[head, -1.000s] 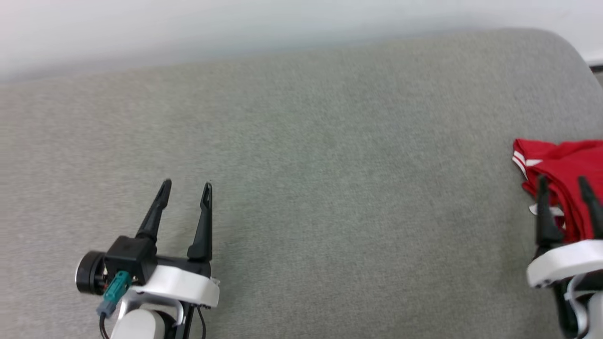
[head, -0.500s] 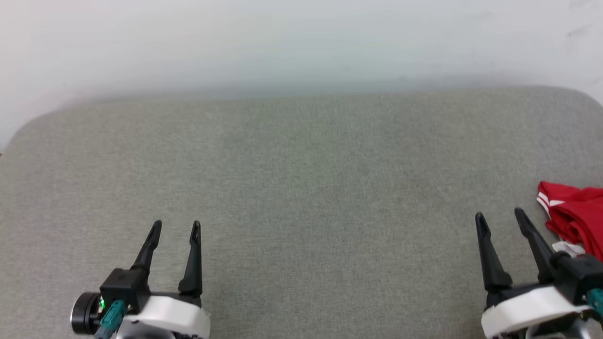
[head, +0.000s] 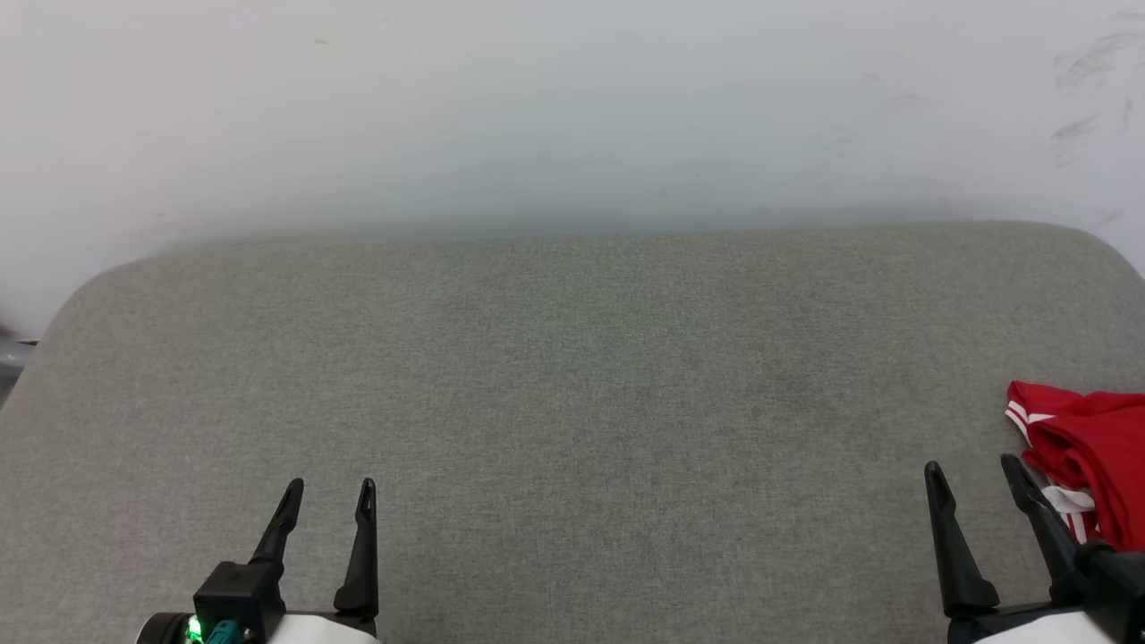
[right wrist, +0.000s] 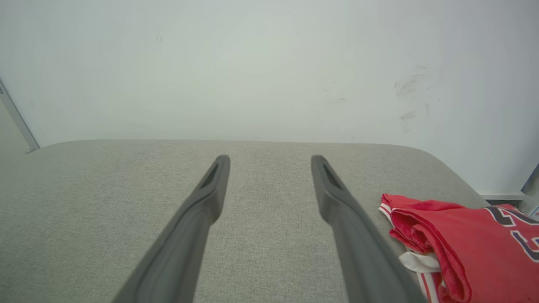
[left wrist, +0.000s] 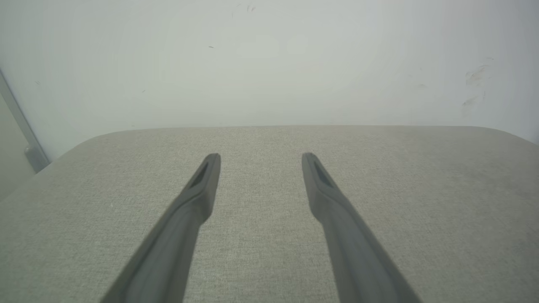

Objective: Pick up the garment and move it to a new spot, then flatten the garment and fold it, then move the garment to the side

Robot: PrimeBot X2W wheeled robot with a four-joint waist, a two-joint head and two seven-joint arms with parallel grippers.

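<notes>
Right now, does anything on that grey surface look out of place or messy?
Only the red garment: it lies loosely folded and rumpled at the cushion's right edge, beside the open right pincer. Dark scuff marks smudge the wall.

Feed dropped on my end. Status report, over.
Left gripper open, empty. Right gripper open, empty, beside the jersey. Jersey bunched at the grey cushion's right edge, not held. Nothing between them.

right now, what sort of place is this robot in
Likely an indoor test room set up for folding clothes: a grey fabric-covered surface set against a bare, scuffed white wall, with one red jersey lying near its right edge.
</notes>
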